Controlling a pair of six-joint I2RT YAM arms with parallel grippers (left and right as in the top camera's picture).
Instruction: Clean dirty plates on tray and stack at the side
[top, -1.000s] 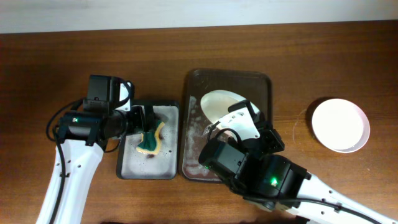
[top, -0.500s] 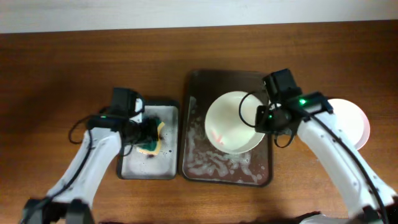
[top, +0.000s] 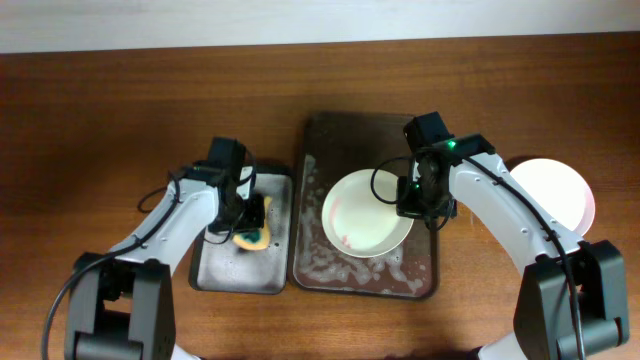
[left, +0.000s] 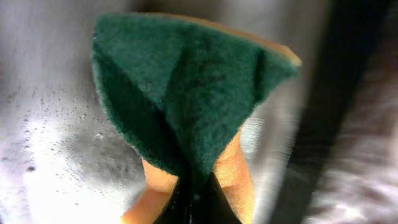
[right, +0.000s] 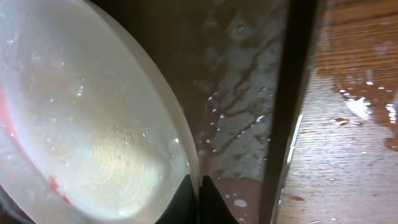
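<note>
The dark brown tray (top: 350, 140) holds a white plate (top: 360, 215) with faint red smears. My right gripper (top: 410, 208) is shut on that plate's right rim. In the right wrist view the fingertips pinch the rim of the plate (right: 81, 124), with red smears at its lower left, over the wet tray (right: 249, 93). A second white plate (top: 548, 197) lies on the table to the right of the tray. My left gripper (top: 248, 222) is shut on the green and yellow sponge (top: 255, 238). Seen from the left wrist, the sponge (left: 186, 93) is folded between the jaws.
The smaller black-rimmed sponge tray (top: 225, 265) sits just left of the brown tray, its bottom wet (left: 50, 124). Foam and water cover the brown tray's floor (top: 340, 265). Water drops lie on the wooden table (right: 360, 112) right of the tray rim.
My left gripper has closed on the sponge in the small tray. The right gripper, still gripping the plate's rim, has shifted the plate slightly left and down over the tray.
</note>
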